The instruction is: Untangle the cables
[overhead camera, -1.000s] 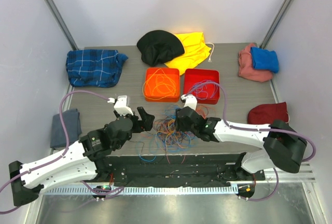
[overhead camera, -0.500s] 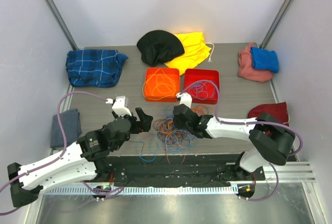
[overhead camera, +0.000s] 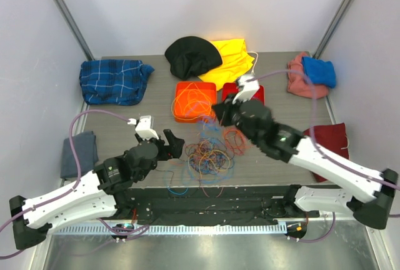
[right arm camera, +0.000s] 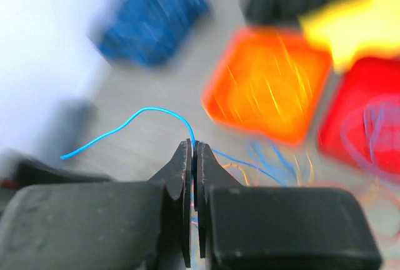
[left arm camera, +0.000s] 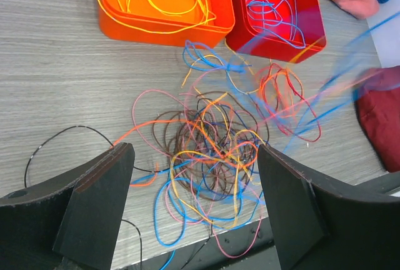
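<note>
The cables lie in a loose many-coloured tangle on the table near the front edge, also seen in the left wrist view. My left gripper hovers just left of the tangle, open, and its fingers frame the pile with nothing between them. My right gripper is raised above the tangle's far side, in front of the bins. It is shut on a thin blue cable at its fingertips. That cable shows as a taut blurred streak in the left wrist view.
An orange bin holds orange and yellow cables. A red bin beside it holds blue and purple ones. Cloths ring the table: blue plaid, black, yellow, pink with blue, dark red, grey.
My right gripper has shut on a blue cable in the tangle and risen back toward the bins, drawing the cable out. The left arm has stayed put.
</note>
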Controlling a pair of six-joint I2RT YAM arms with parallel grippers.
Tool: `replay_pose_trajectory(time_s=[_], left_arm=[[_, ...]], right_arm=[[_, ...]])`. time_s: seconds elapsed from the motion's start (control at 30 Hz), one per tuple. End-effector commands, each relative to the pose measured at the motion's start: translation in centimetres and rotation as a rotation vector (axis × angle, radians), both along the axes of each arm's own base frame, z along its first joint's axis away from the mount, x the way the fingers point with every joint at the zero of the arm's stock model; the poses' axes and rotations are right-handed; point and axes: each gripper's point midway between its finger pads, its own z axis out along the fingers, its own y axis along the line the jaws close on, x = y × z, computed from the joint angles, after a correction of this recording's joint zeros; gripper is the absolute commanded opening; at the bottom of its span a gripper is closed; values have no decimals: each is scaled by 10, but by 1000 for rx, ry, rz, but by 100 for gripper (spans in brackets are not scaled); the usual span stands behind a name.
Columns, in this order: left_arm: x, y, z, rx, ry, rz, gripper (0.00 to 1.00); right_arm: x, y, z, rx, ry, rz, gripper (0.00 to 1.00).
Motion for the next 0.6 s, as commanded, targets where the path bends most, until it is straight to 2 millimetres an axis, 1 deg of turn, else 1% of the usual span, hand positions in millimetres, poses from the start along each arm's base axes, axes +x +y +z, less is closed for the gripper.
replay_pose_trajectory(time_s=[0.0, 0.03, 0.07, 0.1, 0.13, 0.17, 0.2, 0.3, 0.37, 0.4, 0.43, 0.47, 0.5, 0.53, 0.57], left_arm=[[13, -6, 35, -56, -84, 28, 85], [14, -7, 38, -58, -93, 27, 87], [15, -9, 41, -65, -102, 24, 87], [16, -12, 49, -83, -125, 16, 87], [17, -14, 53, -92, -136, 10, 88], [17, -17, 57, -107, -146, -1, 88], [16, -22, 67, -140, -167, -23, 89], [15, -27, 79, -176, -200, -51, 90], [14, -27, 91, -203, -238, -63, 91], [13, -27, 96, -213, -251, -73, 92], [12, -26, 103, -235, -274, -76, 93], [11, -25, 107, -234, -294, -84, 95], [10, -25, 109, -233, -304, -92, 98], [8, -27, 118, -267, -332, -107, 100], [7, -27, 122, -278, -350, -116, 100]], right_arm=[[-12, -26, 113, 77, -175, 5, 1], [-18, -33, 137, 106, -197, 11, 1], [-22, -36, 147, 120, -207, 18, 1], [-25, -38, 155, 133, -214, 25, 1], [-30, -42, 168, 153, -223, 33, 1], [-35, -44, 175, 171, -229, 48, 1], [-38, -45, 180, 195, -226, 54, 1], [-50, -43, 185, 246, -213, 106, 1], [-55, -40, 183, 265, -199, 131, 1], [-60, -38, 180, 281, -183, 156, 1], [-62, -37, 179, 287, -180, 168, 1], [-64, -36, 177, 291, -173, 178, 1], [-67, -38, 176, 298, -169, 183, 1], [-67, -36, 169, 299, -156, 184, 1], [-67, -36, 166, 299, -148, 185, 1]])
